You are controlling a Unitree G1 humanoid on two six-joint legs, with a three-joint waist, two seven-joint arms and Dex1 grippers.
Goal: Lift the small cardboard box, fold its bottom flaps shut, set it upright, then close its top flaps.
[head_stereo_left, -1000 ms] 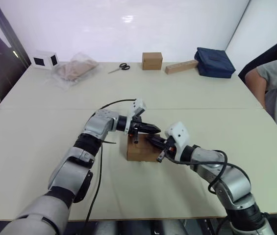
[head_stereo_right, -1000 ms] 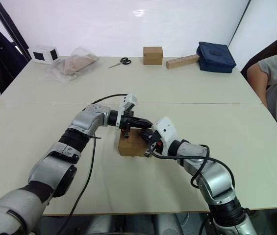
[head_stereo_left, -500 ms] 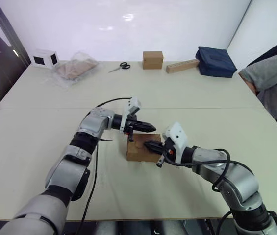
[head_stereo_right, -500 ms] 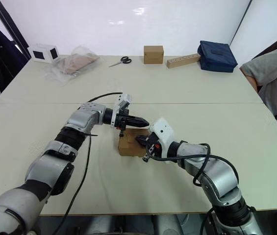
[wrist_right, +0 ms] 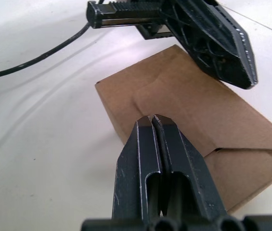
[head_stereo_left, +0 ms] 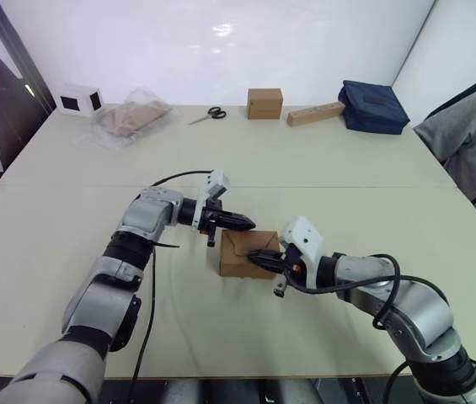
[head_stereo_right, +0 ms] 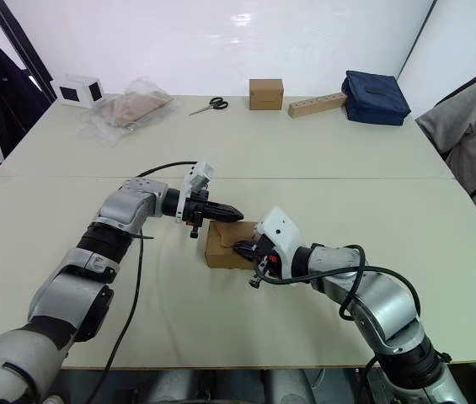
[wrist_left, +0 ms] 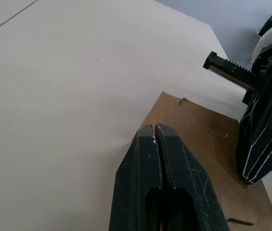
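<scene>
The small cardboard box [head_stereo_left: 247, 252] sits on the worktop [head_stereo_left: 69, 278] near its middle, a little toward the near edge, with its flaps lying flat. The left gripper [head_stereo_left: 246, 223] hangs over the box's far-left top edge, its fingers pressed together and empty. The right gripper [head_stereo_left: 254, 257] meets the box from the right at its near top edge, fingers likewise shut on nothing. The box lies directly ahead of both fingertips; the right looks marginally nearer. The box's long axis runs roughly left-right. No print is readable on it.
</scene>
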